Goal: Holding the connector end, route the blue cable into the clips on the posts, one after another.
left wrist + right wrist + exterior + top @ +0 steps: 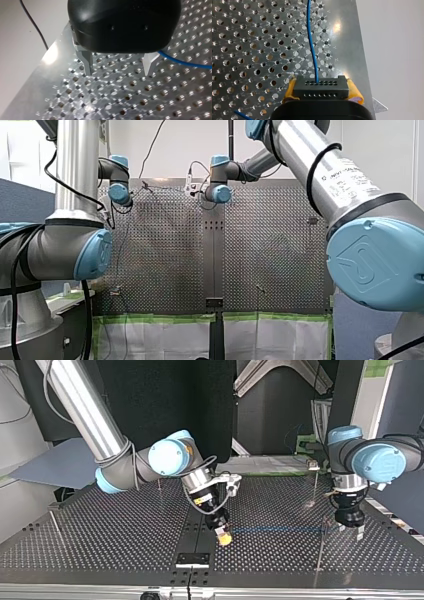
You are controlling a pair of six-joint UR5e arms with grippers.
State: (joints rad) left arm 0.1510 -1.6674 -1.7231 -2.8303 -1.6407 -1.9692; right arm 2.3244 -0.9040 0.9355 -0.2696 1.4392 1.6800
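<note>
In the right wrist view a black connector (321,87) sits clamped between the yellow pads (354,91) of my right gripper (322,93). The blue cable (311,47) leaves the connector and runs ahead over the perforated plate. In the top view my right gripper (223,537) hangs low near the table's middle, and the blue cable (280,530) stretches level from it toward a thin post (320,546). My left gripper (351,531) is just beyond that post. In the left wrist view my left gripper (120,73) stands open with nothing between its metal fingers; the cable (182,62) passes beside one finger.
More thin posts stand on the table: one with a clip (314,465) at its top behind my left gripper, one at the top view's far left (55,521), and one behind my right arm (159,485). A black bracket (192,559) sits at the table's near edge.
</note>
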